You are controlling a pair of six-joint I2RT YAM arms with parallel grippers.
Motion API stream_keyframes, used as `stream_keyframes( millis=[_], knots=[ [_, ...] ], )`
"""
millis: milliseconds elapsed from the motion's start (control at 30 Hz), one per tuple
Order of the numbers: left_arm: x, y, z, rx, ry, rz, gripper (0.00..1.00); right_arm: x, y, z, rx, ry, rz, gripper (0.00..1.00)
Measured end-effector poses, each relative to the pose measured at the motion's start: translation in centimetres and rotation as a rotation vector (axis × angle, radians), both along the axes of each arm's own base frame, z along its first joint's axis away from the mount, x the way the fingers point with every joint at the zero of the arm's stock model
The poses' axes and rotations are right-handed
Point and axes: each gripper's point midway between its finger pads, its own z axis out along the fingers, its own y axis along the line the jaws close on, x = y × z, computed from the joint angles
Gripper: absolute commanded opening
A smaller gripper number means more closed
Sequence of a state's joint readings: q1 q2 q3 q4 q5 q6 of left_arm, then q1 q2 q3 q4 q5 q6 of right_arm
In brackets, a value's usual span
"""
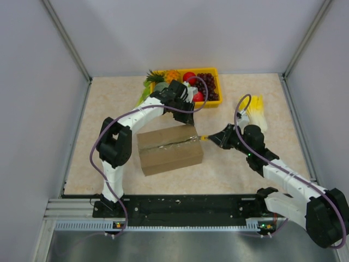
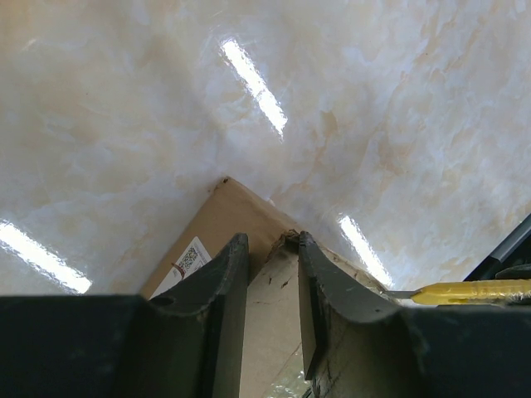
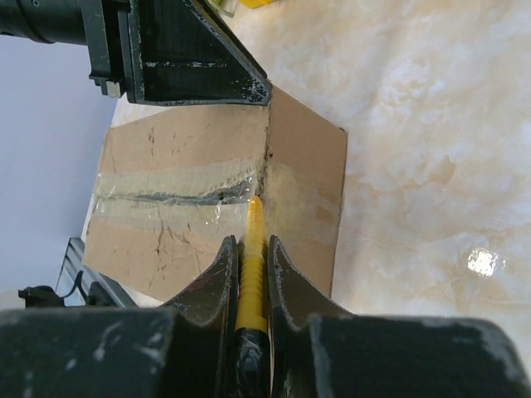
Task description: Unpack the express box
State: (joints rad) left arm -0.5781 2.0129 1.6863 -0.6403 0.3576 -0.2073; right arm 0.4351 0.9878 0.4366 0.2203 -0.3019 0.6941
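Note:
The express box, brown cardboard with a taped top seam, lies at the table's middle. My left gripper rests on its far right top corner. In the left wrist view the gripper has its fingers apart, with the box's cardboard and white label below them. My right gripper is shut on a yellow knife. In the right wrist view the gripper holds the knife with its tip at the right end of the tape seam on the box.
A yellow tray of fruit stands at the back, just behind my left gripper. A yellow and white bundle lies at the right, behind my right arm. Grey walls close in the table on three sides.

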Motion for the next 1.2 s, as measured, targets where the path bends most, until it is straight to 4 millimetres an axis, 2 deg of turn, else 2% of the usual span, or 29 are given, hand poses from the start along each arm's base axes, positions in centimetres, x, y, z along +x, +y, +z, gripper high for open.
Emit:
stream_keyframes(
  millis=[400,733,867,1200],
  knots=[
    [0.0,0.1,0.0,0.007,0.001,0.003,0.31,-0.4,0.1,-0.1,0.002,0.007,0.018,0.0],
    [-0.4,0.1,-0.1,0.015,0.012,-0.002,0.3,-1.6,-0.1,-0.5,0.003,0.055,0.037,0.0],
    [-0.4,0.0,-0.1,0.015,0.011,-0.002,0.3,-2.4,-0.2,-0.8,0.007,0.098,0.049,0.0],
    [-0.4,0.0,0.0,0.014,0.009,-0.002,0.3,-6.0,0.0,-2.4,0.013,0.258,0.143,0.0]
  ],
)
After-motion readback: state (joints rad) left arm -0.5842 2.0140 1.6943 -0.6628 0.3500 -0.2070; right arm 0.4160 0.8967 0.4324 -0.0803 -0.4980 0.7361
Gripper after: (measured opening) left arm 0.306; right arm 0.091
